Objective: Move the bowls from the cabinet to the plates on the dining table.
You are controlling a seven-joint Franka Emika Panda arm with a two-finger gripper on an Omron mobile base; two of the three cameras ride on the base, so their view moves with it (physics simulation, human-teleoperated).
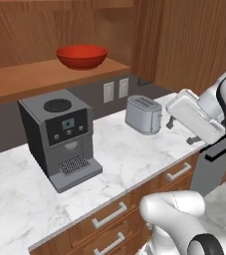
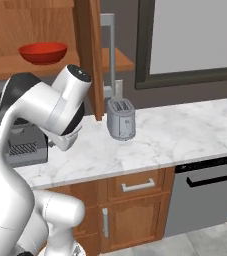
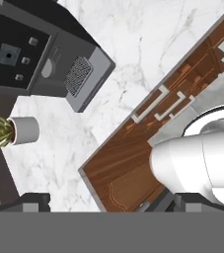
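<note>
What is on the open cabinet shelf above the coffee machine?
A glossy red bowl sits alone on the cabinet shelf, upright, above the coffee machine. No second bowl shows on the visible part. The shelf's left end runs out of frame, so anything there cannot be seen.

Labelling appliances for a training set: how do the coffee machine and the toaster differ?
The coffee machine is dark grey, boxy and taller; the toaster is lighter silver-grey, rounded and lower. The coffee machine has front buttons and a drip grille; the toaster has top slots. Both stand upright on the marble counter.
</note>
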